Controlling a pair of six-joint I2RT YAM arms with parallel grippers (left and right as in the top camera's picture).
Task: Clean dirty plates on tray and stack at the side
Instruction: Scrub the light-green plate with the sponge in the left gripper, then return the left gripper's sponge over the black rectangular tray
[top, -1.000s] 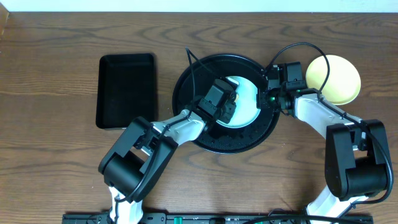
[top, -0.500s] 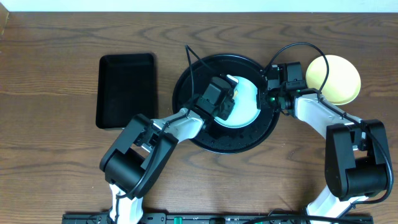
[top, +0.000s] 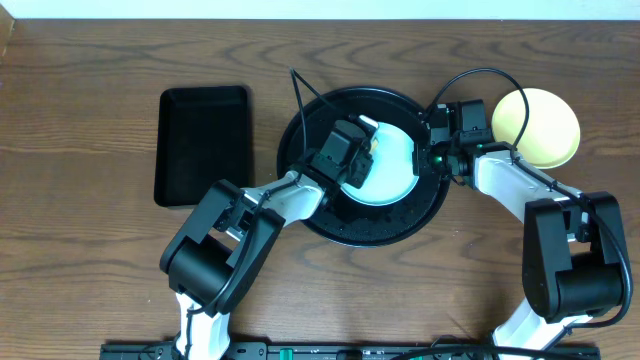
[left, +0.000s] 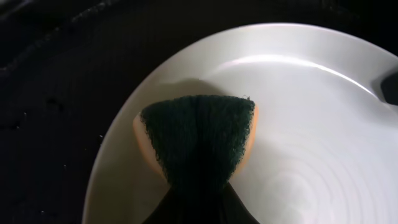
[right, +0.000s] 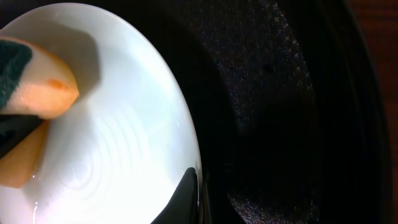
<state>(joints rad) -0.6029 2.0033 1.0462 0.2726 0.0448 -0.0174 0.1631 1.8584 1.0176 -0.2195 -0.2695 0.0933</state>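
Glossy plate (left: 311, 124), rough-faced sponge (left: 198, 140), wood-grain table (top: 100, 270)

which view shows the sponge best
Left wrist: the sponge sits centred, its dark green scrub face and orange body pinched on the plate. Right wrist catches only one end at the frame's edge; overhead, the left gripper covers it.
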